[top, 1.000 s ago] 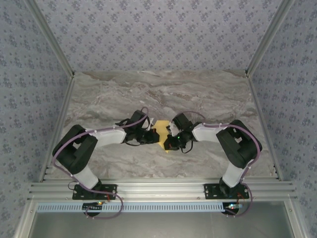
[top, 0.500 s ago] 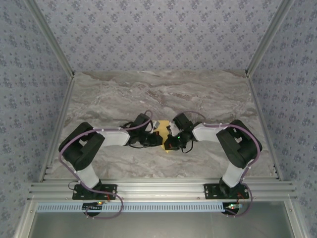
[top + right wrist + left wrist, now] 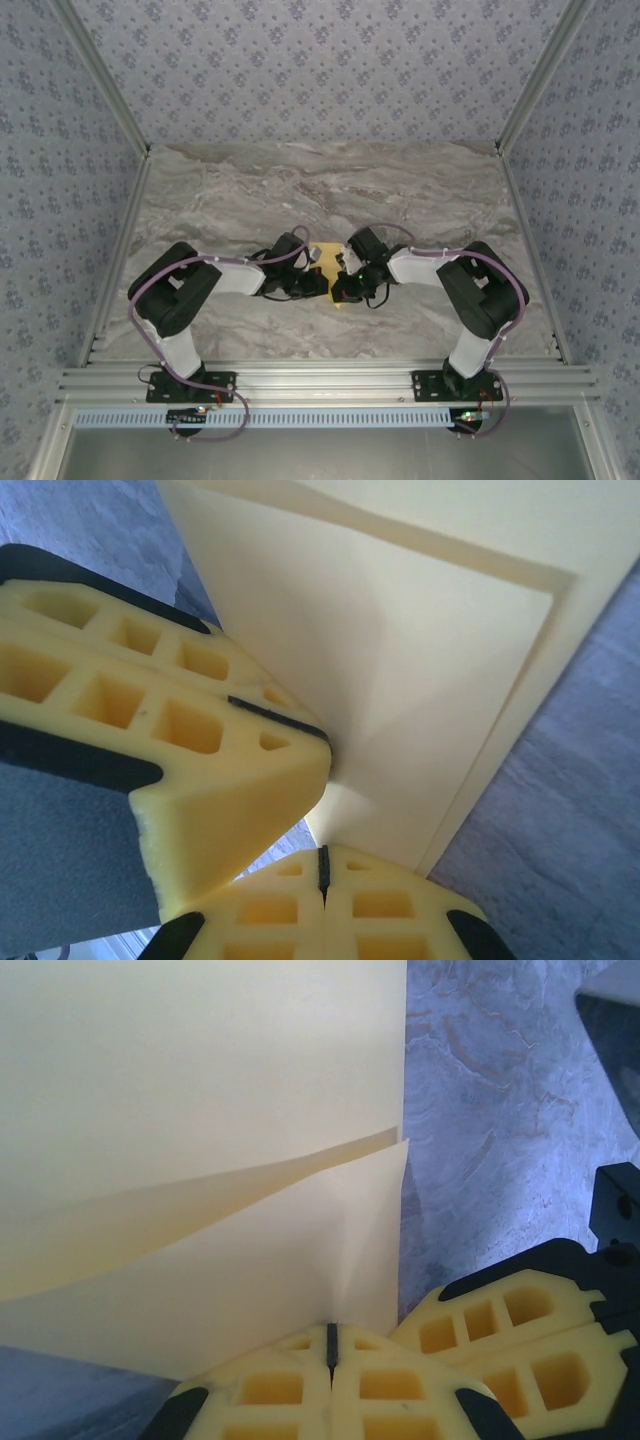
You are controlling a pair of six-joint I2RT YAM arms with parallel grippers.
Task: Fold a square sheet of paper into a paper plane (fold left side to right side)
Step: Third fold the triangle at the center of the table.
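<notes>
The square sheet of paper (image 3: 327, 252) lies on the marble table between the two arms, pale yellow, with a flap folded over itself. In the left wrist view the paper (image 3: 200, 1110) shows a raised folded layer and a straight right edge. My left gripper (image 3: 331, 1332) is shut, its tips pressed against the paper's near edge. From above, the left gripper (image 3: 321, 283) and right gripper (image 3: 338, 289) meet over the sheet. My right gripper (image 3: 322, 862) is shut too, tips at the paper's (image 3: 430, 650) near corner, the left fingers (image 3: 200, 730) right beside it on the sheet.
The marble table (image 3: 300, 190) stretches wide behind and to both sides of the arms. Patterned walls and aluminium rails (image 3: 320, 380) bound it. The right gripper's yellow fingers (image 3: 520, 1330) crowd the left wrist view's lower right.
The left arm has swung right and its gripper has slid over the paper toward the right gripper, covering more of the sheet. The right arm has stayed put.
</notes>
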